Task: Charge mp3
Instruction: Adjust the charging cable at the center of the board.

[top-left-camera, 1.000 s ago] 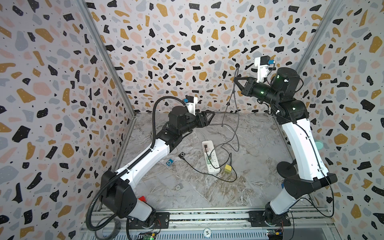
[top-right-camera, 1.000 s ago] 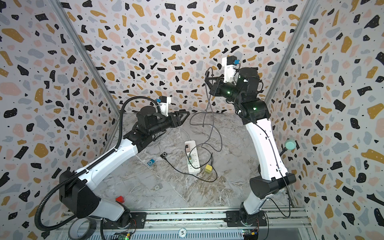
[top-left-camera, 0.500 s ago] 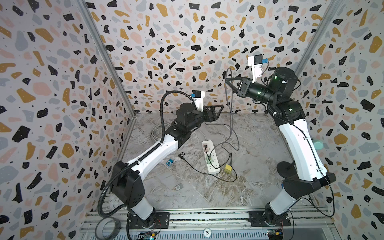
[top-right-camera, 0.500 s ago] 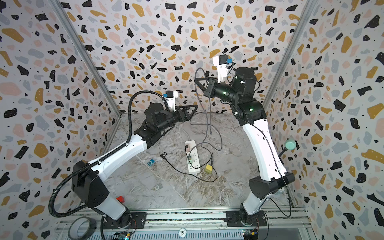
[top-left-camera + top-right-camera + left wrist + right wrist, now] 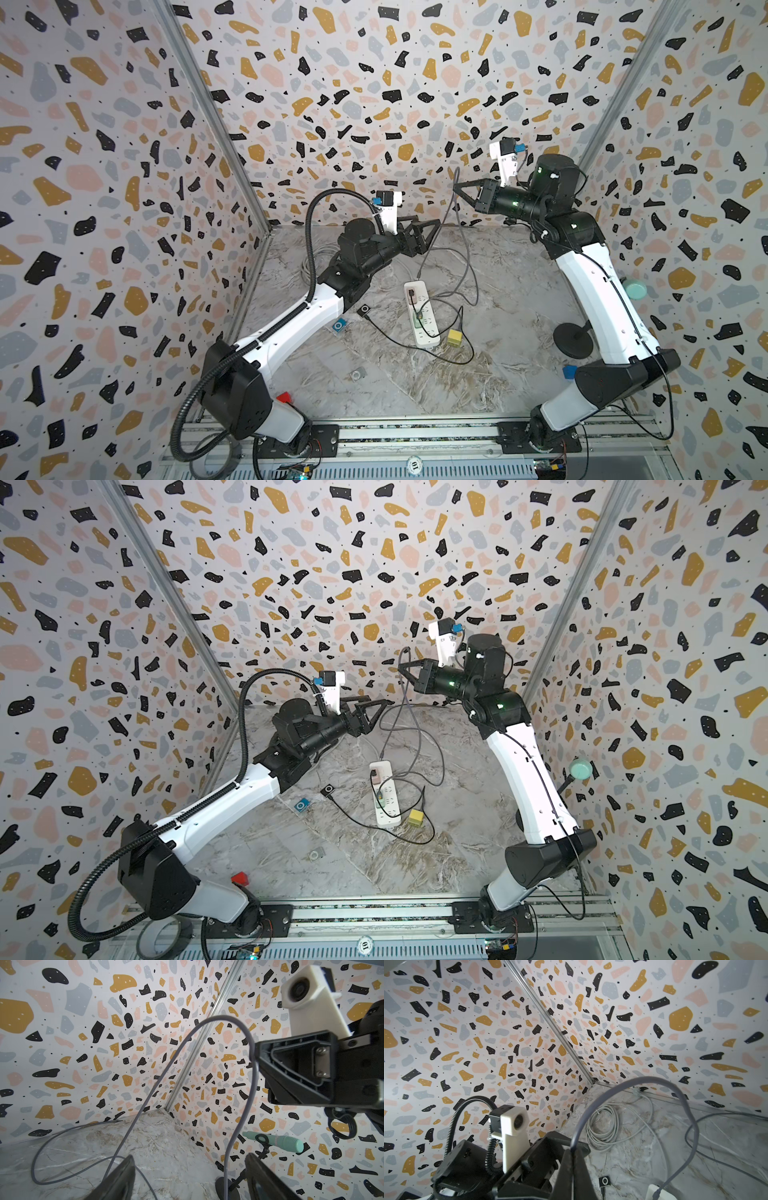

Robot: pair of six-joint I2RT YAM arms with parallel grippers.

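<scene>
A black mp3 (image 5: 364, 310) lies on the marble floor with a thin black lead in it; it also shows in the right wrist view (image 5: 604, 1181). A blue mp3 (image 5: 339, 325) lies beside it. My right gripper (image 5: 456, 189) is raised near the back wall, shut on a grey cable (image 5: 467, 249). That cable hangs down to the white power strip (image 5: 422, 313). My left gripper (image 5: 432, 226) is open just below and left of it. In the left wrist view the cable (image 5: 228, 1153) hangs between the open fingers (image 5: 122, 1178), touching neither.
A yellow cube (image 5: 455, 338) sits by the power strip. A small silver player (image 5: 356, 375) lies nearer the front. A teal microphone (image 5: 633, 287) on a black stand (image 5: 573, 340) is at the right wall. Coiled white cable (image 5: 602, 1124) lies in the back left corner.
My left arm has risen and reached toward the hanging cable, its jaws widening. My right gripper has carried the cable downward, toward the left gripper.
</scene>
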